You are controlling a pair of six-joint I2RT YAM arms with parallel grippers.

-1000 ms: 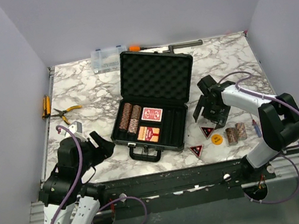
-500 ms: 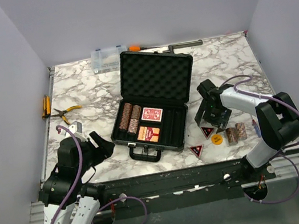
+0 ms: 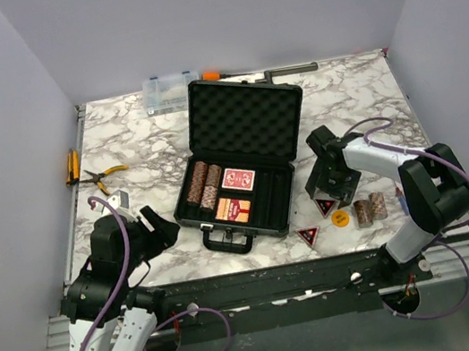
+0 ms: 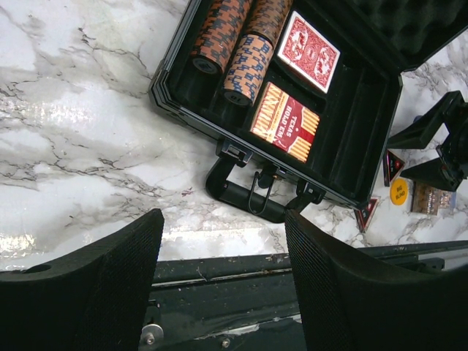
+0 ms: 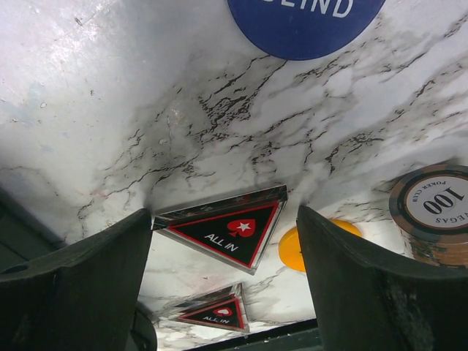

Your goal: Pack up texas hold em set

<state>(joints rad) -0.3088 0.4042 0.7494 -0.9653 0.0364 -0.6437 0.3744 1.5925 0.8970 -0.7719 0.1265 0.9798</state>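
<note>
Right wrist: right gripper spread wide astride ALL IN triangle token, gripping nothing; left gripper agape, empty.

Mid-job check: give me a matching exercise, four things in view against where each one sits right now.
Things:
1. red-backed card deck
2. yellow-handled pliers
3. clear organiser box
4. loose chip stacks

Places:
A. far edge of the table, behind the case lid
B. inside the open black case
C. near edge, right of the yellow round token
D. left side of the table

Pairs: 1-B, 2-D, 3-A, 4-C
</note>
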